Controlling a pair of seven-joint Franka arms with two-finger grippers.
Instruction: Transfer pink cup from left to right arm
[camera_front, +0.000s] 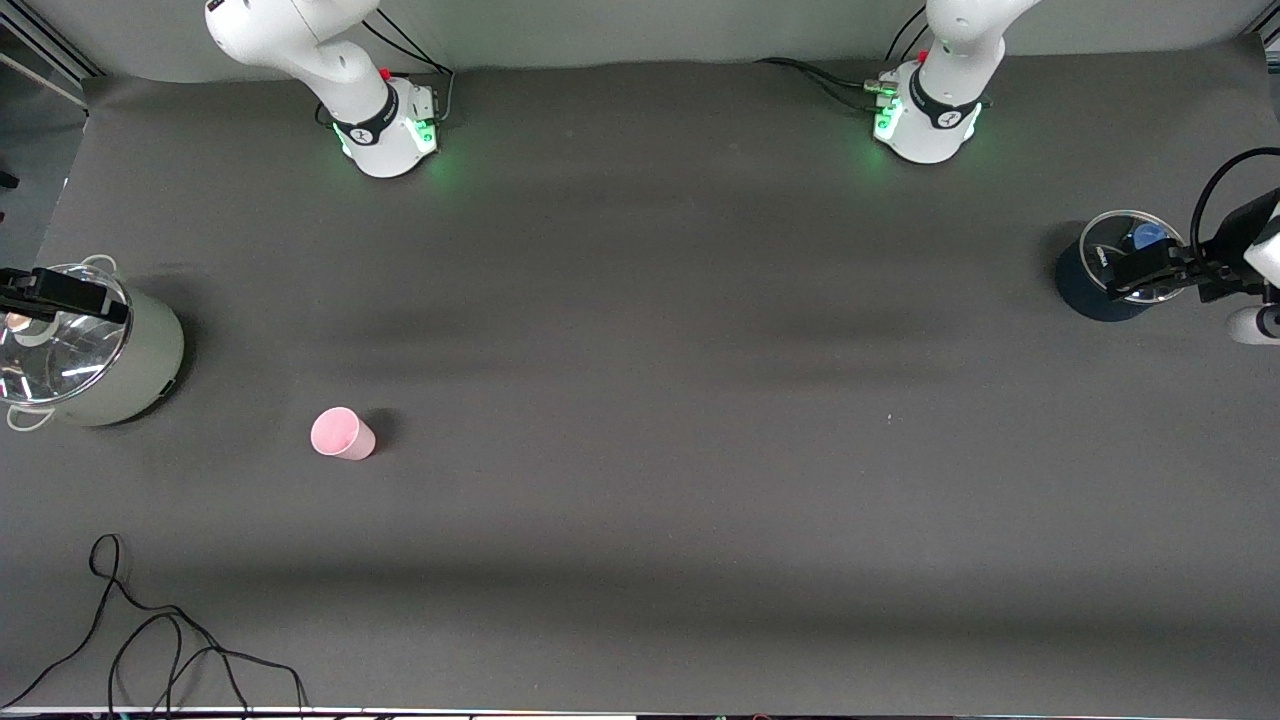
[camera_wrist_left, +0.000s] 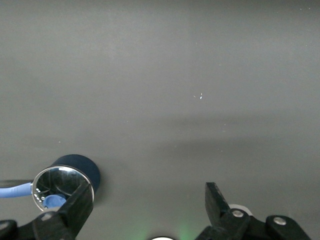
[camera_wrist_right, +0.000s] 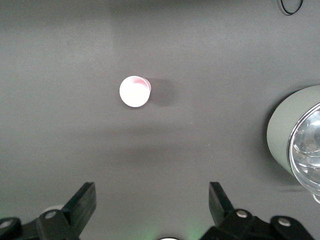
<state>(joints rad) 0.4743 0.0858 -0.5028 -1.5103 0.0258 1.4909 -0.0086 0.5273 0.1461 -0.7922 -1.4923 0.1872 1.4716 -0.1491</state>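
Note:
The pink cup (camera_front: 343, 434) stands upright on the dark table mat toward the right arm's end, apart from both grippers. It also shows in the right wrist view (camera_wrist_right: 135, 91), its mouth facing up. My right gripper (camera_front: 70, 292) hangs open and empty over a grey-green pot; its jaws (camera_wrist_right: 152, 200) are spread wide with bare mat between them. My left gripper (camera_front: 1140, 272) hangs open and empty over a dark blue pot at the left arm's end; its jaws (camera_wrist_left: 147, 200) hold nothing.
The grey-green pot (camera_front: 150, 370) with a glass lid stands at the right arm's end, also in the right wrist view (camera_wrist_right: 285, 130). The dark blue pot (camera_front: 1085, 290) with a glass lid shows in the left wrist view (camera_wrist_left: 82, 165). A black cable (camera_front: 150, 640) lies near the front edge.

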